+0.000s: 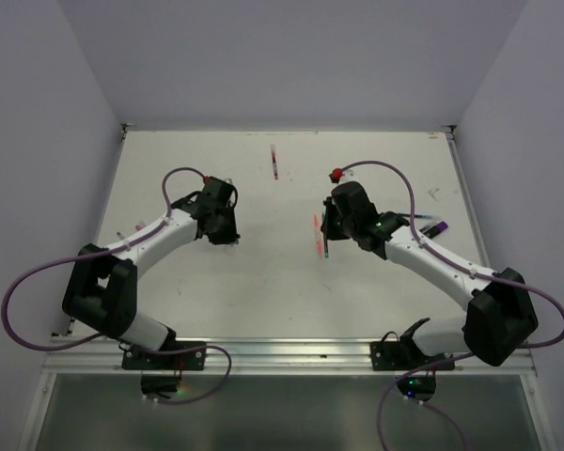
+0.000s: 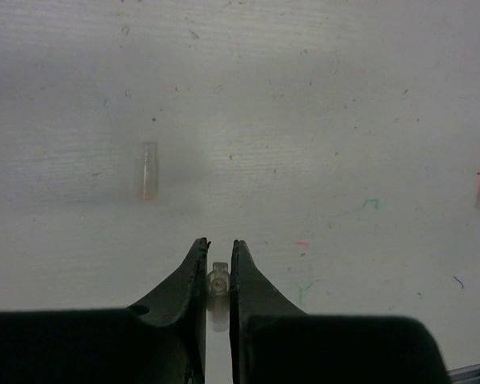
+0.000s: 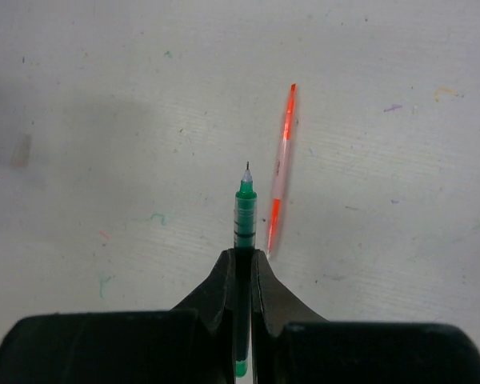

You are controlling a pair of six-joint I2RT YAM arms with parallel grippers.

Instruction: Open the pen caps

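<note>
My left gripper is shut on a small whitish clear pen cap, held end-on between the jaws just above the table. A second clear cap lies on the table ahead and to the left of it. My right gripper is shut on a green pen with its bare tip pointing forward and no cap on it. A red pen lies on the table close to the green one. In the top view the left gripper and right gripper are apart at mid-table.
A thin pen lies near the back centre and a small red piece sits on the right gripper. A purple pen lies beside the right arm. The table has scattered ink marks. Walls close three sides.
</note>
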